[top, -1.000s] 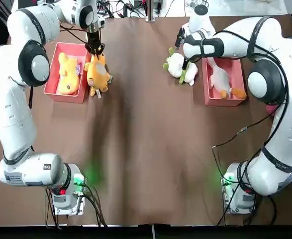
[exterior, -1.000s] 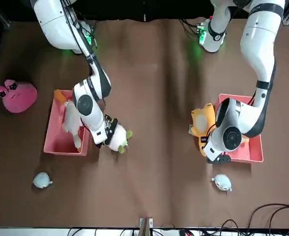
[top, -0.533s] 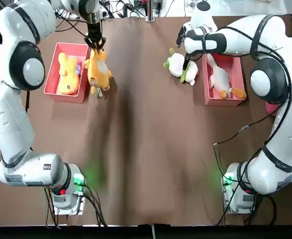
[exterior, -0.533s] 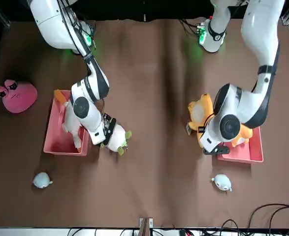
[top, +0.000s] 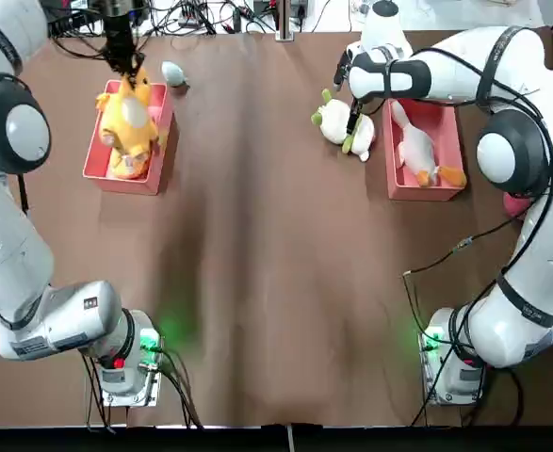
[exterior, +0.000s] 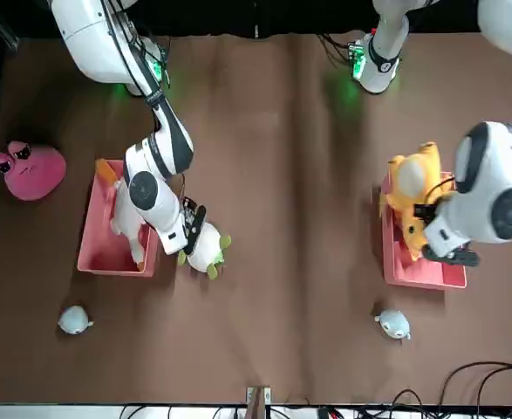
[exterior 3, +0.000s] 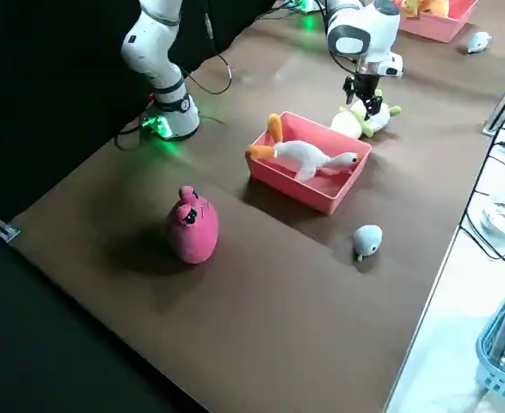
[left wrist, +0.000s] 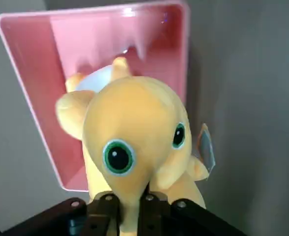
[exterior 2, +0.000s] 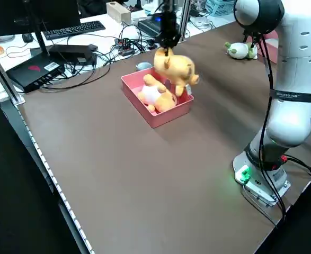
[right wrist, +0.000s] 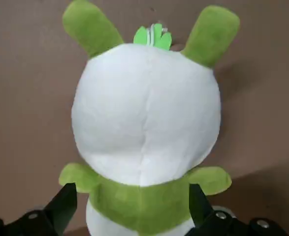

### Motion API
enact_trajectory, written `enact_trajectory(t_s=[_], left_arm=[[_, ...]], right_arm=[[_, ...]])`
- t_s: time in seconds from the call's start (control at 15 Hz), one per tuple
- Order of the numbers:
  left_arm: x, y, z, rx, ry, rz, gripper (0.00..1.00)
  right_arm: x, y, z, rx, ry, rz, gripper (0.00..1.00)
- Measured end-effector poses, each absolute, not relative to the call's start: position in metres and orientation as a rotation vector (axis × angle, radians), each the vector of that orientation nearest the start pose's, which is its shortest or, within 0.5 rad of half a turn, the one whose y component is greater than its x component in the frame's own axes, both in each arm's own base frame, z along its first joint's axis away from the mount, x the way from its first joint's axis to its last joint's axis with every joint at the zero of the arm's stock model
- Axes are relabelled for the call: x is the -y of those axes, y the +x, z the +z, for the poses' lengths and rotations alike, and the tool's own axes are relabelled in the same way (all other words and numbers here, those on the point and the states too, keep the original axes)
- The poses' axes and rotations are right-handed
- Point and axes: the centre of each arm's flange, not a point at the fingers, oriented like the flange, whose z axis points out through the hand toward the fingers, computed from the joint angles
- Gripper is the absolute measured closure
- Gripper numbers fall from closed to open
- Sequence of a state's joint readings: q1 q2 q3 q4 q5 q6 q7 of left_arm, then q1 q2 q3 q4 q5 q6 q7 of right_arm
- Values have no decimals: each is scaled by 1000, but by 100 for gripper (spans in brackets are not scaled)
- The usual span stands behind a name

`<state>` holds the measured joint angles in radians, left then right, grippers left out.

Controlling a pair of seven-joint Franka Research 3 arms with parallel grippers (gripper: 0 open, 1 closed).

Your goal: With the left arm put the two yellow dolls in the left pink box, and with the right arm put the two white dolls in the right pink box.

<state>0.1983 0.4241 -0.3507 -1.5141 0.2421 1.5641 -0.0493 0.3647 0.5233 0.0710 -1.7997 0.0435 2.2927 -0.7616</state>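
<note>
Tabletop spreads brown beneath both arms in the top view, where the left gripper is over the left pink box, with the upper yellow doll hanging from it and the lower yellow doll showing partly underneath. Over at the right pink box, the orange-footed white doll lies inside, while the green-and-white doll is on the table just beside that box, under the right gripper. From the front view, one pale blue toy sits near the left box and another small blue toy near the right one; a pink toy rests farther toward the robot's right. In the left side view, the upper doll hangs tilted above the box, partly overlapping the lower doll, which lies within the box walls. Seen in the right side view, the orange-footed doll lies across its box, its feet up at one wall and its head by the opposite rim, and the right gripper points down at the green-and-white doll. Through the left wrist view, the left gripper is pinched closed on the upper doll's snout, the box below. Right wrist view shows the right gripper spread wide, one finger to each side of the green-and-white doll's lower body, not gripping it.
</note>
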Motion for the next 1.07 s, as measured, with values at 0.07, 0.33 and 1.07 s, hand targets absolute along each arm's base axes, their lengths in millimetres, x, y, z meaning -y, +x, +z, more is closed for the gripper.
enact_trajectory(t_s=[0.07,0.33,1.07], left_arm=[[23,635,401,-228,-2971,530,87],[16,640,353,-293,-2928,605,87],[57,654,314,-427,-2855,506,87]], right_arm=[[-272,592,253,1681,-2571,11,0],[-270,594,240,1687,-2576,-61,18],[-256,601,249,1654,-2595,-72,88]])
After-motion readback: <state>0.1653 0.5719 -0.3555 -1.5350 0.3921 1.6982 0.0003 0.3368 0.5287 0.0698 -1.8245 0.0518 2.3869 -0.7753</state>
